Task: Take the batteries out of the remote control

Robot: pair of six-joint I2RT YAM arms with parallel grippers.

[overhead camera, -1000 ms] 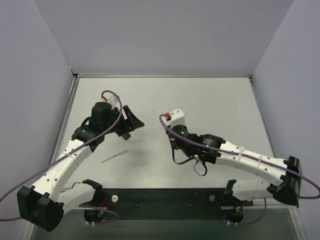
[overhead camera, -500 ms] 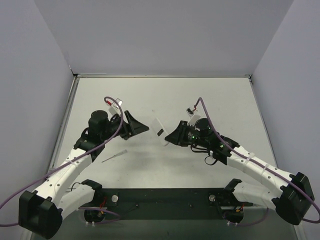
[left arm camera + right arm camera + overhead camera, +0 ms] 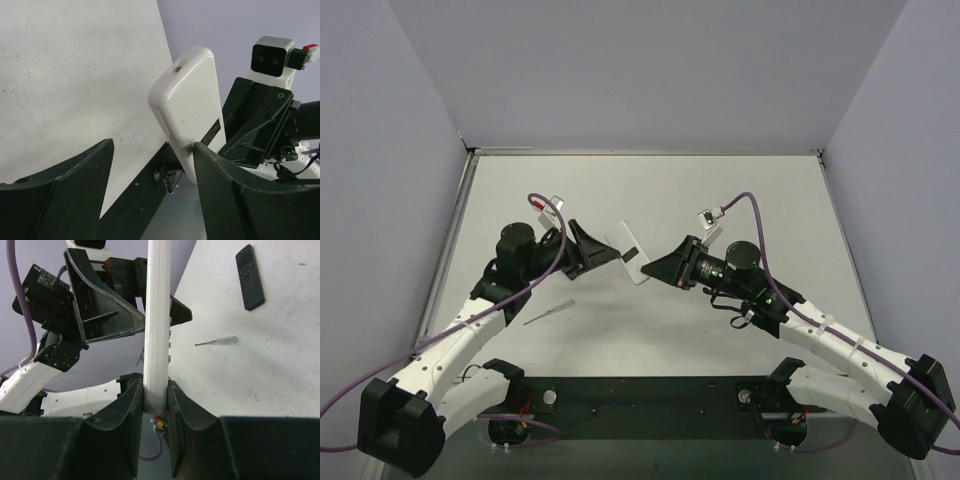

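Observation:
My right gripper (image 3: 658, 268) is shut on one end of a white remote control (image 3: 632, 250) and holds it in the air, edge-on in the right wrist view (image 3: 157, 315), gripper (image 3: 155, 390). My left gripper (image 3: 607, 254) is open, right beside the remote's other end. In the left wrist view the remote's smooth white back (image 3: 187, 105) lies against the inner side of my right-hand finger (image 3: 235, 195), with the gripper (image 3: 152, 150) wide open around it. No batteries show in any view.
A slim black remote (image 3: 249, 276) lies flat on the table behind the left arm. A small screwdriver (image 3: 549, 312) lies on the table near the left arm, also in the right wrist view (image 3: 217, 342). Walls close the table on three sides.
My right arm has lifted the white remote a little higher and turned it toward the left gripper. The left gripper has turned and moved a little toward it.

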